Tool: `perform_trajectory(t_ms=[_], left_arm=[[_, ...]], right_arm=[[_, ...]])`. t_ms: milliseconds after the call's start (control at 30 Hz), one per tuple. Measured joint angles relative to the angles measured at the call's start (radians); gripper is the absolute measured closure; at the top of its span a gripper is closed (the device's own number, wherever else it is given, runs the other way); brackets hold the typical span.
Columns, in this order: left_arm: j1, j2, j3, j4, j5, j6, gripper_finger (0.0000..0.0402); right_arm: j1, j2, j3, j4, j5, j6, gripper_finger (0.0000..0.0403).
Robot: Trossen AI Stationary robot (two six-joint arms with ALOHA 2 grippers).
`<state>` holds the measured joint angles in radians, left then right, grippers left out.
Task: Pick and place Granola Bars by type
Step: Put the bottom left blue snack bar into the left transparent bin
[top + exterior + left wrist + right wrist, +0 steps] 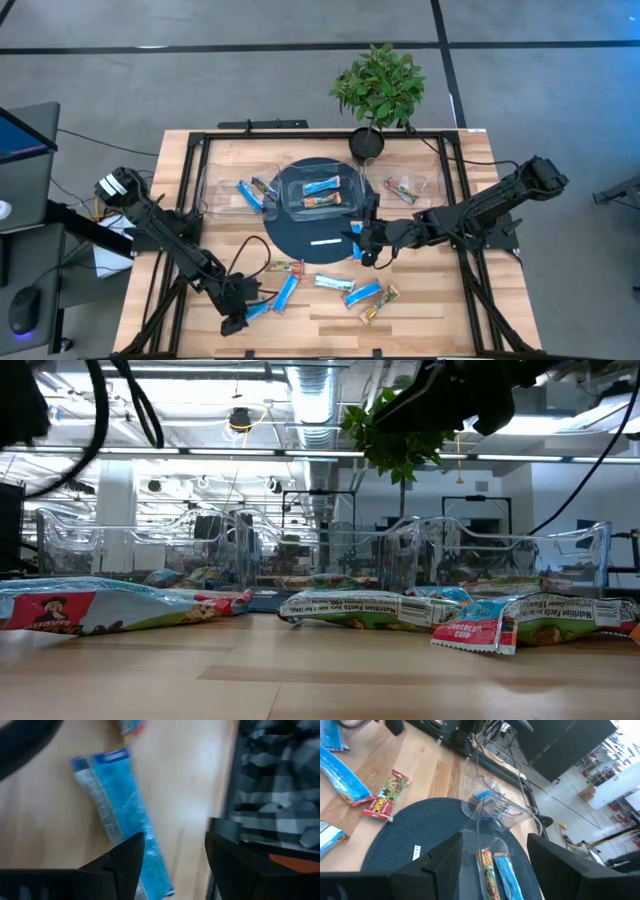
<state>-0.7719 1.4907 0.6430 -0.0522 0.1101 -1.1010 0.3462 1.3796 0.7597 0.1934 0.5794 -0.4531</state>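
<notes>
Granola bars [349, 285] in crinkly foil wrappers on pale wood.
Left gripper [236, 318] gapes, unladen, over a glossy blue bar [117, 810]; right gripper [366, 247] gapes above the woven round mat [290, 235].

A pale wooden tabletop [420, 310] carries a round dark blue mat [300, 232] near its middle, with a small white label strip [326, 241] lying on it. Three clear plastic trays [222, 178] stand in a row across the far half, the middle one on the mat. A leafy potted plant [379, 85] stands at the far edge
</notes>
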Motion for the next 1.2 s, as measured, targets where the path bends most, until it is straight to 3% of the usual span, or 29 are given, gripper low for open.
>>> perform_trajectory(t_ms=[367,600,1200], left_arm=[[0.012,0.001,-0.001,-0.095,-0.01,-0.024,0.0197],[0.03,-0.001,0.002,-0.254,-0.01,-0.061,0.0199],[0.064,-0.003,0.003,-0.428,-0.008,-0.006,0.028]], right_arm=[[0.0,0.0,0.0,-0.002,-0.013,0.0,0.0187],[0.0,0.0,0.0,-0.004,-0.013,0.001,0.0187],[0.0,0.0,0.0,-0.01,-0.012,0.028,0.0187]])
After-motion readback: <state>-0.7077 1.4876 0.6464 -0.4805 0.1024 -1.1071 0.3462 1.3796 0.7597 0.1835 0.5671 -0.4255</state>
